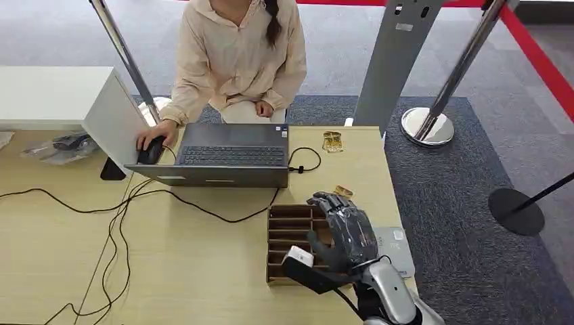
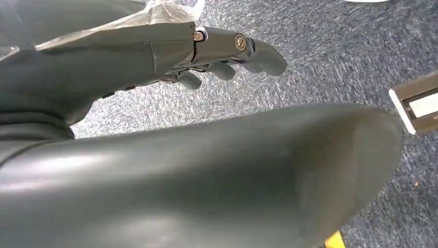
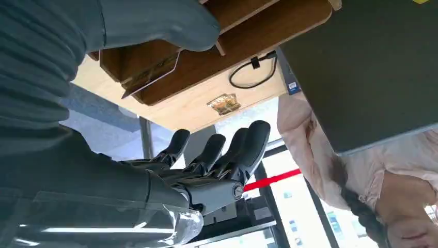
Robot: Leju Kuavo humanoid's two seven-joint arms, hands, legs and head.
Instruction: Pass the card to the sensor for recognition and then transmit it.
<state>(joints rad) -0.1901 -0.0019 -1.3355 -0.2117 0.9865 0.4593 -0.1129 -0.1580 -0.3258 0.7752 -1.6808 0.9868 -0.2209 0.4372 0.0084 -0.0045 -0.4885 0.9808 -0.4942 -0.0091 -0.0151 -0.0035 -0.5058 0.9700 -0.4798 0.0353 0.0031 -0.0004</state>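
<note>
**Card waits in the wooden rack, right hand poised over it**

Card (image 3: 150, 75) sits in a slot of the brown wooden card rack (image 1: 288, 230) near the right end of the tabletop (image 1: 189, 271); in the right wrist view its clear-sleeved edge leans out of one compartment. The head view shows only its gold top, since the hand covers that part of the rack.

The right hand (image 1: 345, 233) hovers over the rack's right side, fingers (image 3: 243, 144) extended and spread, thumb apart, grasping nothing. The left hand (image 2: 227, 57) hangs low over the grey carpet (image 2: 330, 57), fingers extended and empty.

Just right of the rack lies a flat grey sensor pad (image 1: 396, 249), partly under the right wrist. Behind the rack stand a laptop (image 1: 230, 159) and its black cable (image 1: 304, 162); a person (image 1: 237, 61) sits across, one hand on a mouse (image 1: 150, 152). One small gold item lies near the far edge.

The step in hand looks like the pick. To do it well, the fingers should come down aligned with the slot, thumb on one face of the card and fingers on the other, pinching only the exposed edge. Lifting straight along the dividers would avoid dragging the light rack. The sensor is close, so a short sideways carry, card held flat, should do.
</note>
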